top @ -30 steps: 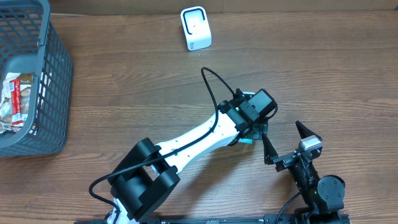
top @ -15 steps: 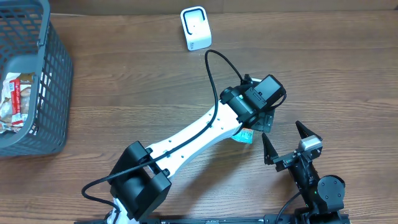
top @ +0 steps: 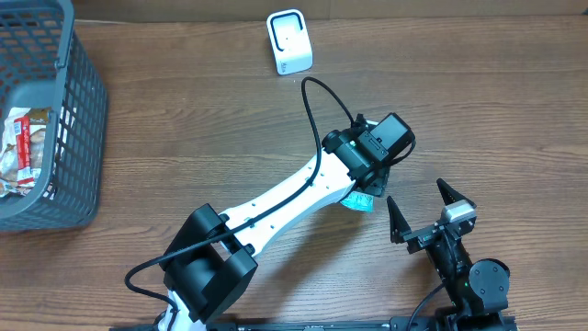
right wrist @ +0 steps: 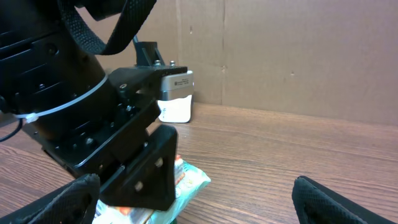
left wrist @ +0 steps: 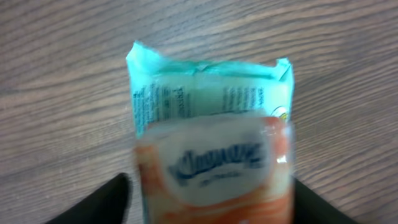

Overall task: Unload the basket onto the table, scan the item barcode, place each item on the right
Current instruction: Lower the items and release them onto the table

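From overhead, the left hand reaches across the worktop and hangs low over the tissue packet, of which only a teal corner shows beneath the wrist. The packet is tilted up near the right hand, well apart from the scanner at the far edge and from the basket at the left, so it likely has to be lifted and carried over. The right hand is spread wide and empty, apparently waiting. In the left wrist view the packet fills the frame between two dark fingers set to straddle its sides; blur and the cropped lower edge hide any contact, so I cannot tell whether the left hand is clenched on it or merely around it, and no barcode can be made out. The right wrist view shows the packet's end poking out under a left finger, the scanner behind it, the contact again hidden
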Tool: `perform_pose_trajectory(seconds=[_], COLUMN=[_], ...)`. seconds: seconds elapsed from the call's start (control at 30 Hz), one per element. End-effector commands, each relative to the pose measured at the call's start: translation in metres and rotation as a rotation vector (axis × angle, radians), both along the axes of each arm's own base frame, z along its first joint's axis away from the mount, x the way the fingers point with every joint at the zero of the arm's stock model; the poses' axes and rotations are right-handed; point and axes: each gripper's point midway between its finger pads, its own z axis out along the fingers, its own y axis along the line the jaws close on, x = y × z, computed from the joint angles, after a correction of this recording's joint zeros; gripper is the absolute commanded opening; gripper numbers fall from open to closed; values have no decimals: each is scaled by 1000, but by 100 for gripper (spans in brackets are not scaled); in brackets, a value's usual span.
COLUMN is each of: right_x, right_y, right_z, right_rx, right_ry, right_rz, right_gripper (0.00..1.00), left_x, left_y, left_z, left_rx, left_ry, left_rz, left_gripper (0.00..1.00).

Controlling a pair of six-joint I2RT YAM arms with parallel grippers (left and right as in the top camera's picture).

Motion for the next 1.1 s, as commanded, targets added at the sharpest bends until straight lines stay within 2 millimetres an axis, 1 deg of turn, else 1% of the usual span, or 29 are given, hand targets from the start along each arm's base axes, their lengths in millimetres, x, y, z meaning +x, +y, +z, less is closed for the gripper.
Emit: perform_pose_trajectory(seconds=[0.0,0.07,0.13,0.33,0.5,0.57,0.67,0.8,0.93,1.0,1.03,1.07], right_x=[1,1,1,1,1,1,1,1,1,1,1,1], right_y=[-2,-2,-2,-2,-2,-2,-2,-2,-2,-2,-2,-2], right_z=[-2,-2,-2,-2,-2,-2,-2,-2,-2,-2,-2,-2], right_rx=[3,3,3,3,3,3,3,3,3,3,3,3], right_ry=[-2,-2,-2,-2,-2,-2,-2,-2,-2,-2,-2,-2], right_rz=[-9,-9,-9,-9,-9,-9,-9,-9,-9,-9,-9,-9], right_gripper=[100,100,100,100,100,100,100,100,100,100,100,100], left_x=[11,11,12,10,10,11,15,20,23,25,26,27], left_y=[4,4,3,5,5,6,9,21,38,47,55,60], left_z=[1,6,10,9,9,9,13,20,25,25,24,23], left_rx=[4,1,0,13,16,21,34,43,61,74,92,109], left_ry=[-14,-21,-31,-24,-25,-30,-41,-34,-18,-5,4,10], left_rz=[17,9,-11,-16,-24,-37,-69,-49,-19,-4,-12,-18], left_gripper=[58,65,67,56,36,35,28,24,24,24,24,23])
